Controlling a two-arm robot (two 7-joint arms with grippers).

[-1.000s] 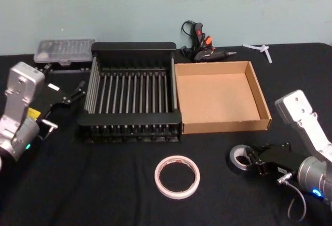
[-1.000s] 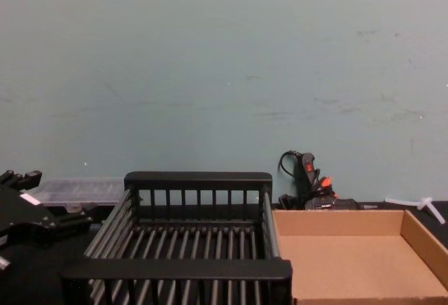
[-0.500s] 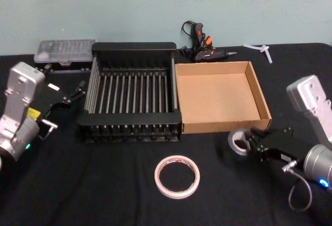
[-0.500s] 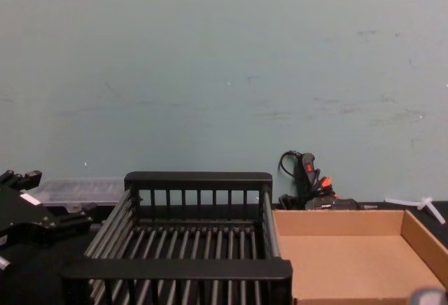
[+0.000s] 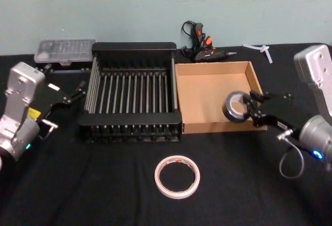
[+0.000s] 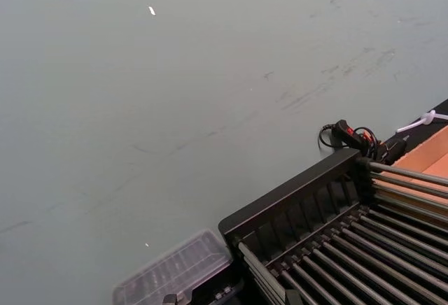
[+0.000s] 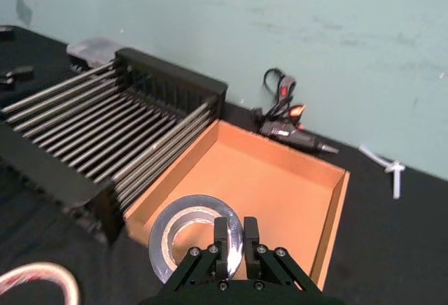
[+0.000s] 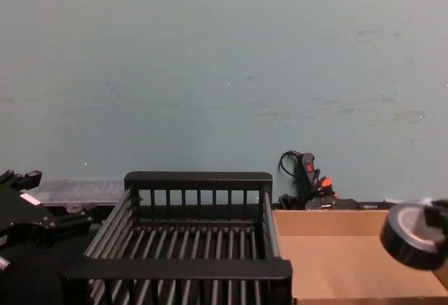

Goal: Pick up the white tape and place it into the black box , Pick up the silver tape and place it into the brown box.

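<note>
The right tool (image 5: 251,108) pinched the silver tape (image 5: 236,106) by its rim, holding it above the brown box (image 5: 207,99) near the front right corner. The step in hand looked like placing it; the next move called for lowering and letting go. The right arm reached in from the right, forearm slanting toward the box. The white tape (image 5: 177,176) lay on the tabletop (image 5: 104,184) before the black box (image 5: 132,55). The left tool (image 5: 78,90) sat parked left of the crate; it was spread wide.
</note>
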